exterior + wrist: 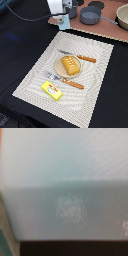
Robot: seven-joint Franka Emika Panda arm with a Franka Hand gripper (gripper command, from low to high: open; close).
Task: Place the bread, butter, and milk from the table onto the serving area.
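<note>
On the black table (20, 45) lies one cream striped serving area (35, 70), and it carries one round tan plate (58, 73) near its middle. One bread (71, 65), orange-brown with pale dots on top, rests on that plate. Two orange-handled pieces of cutlery flank the plate: a knife (85, 58) on the far side and a fork (70, 83) on the near side, both lying flat on the mat. One butter (52, 90), bright yellow with a red-and-white label, sits flat on the mat near its front edge, close to the fork and well apart from the plate. One milk (62, 20), pale blue, hangs at the far edge of the mat directly beneath the white end effector (58, 14), just where the mat meets the brown board (107, 27). That board holds two grey pots (90, 15) that can be counted (a tan bowl (123, 16) shows at the exterior view's right edge). Whether the fingers are clamped on the carton cannot be told from the exterior view. The wrist view is filled by a blurred pale blue-grey surface, the milk (65, 193) pressed close to the lens, with a dark strip along one edge.
</note>
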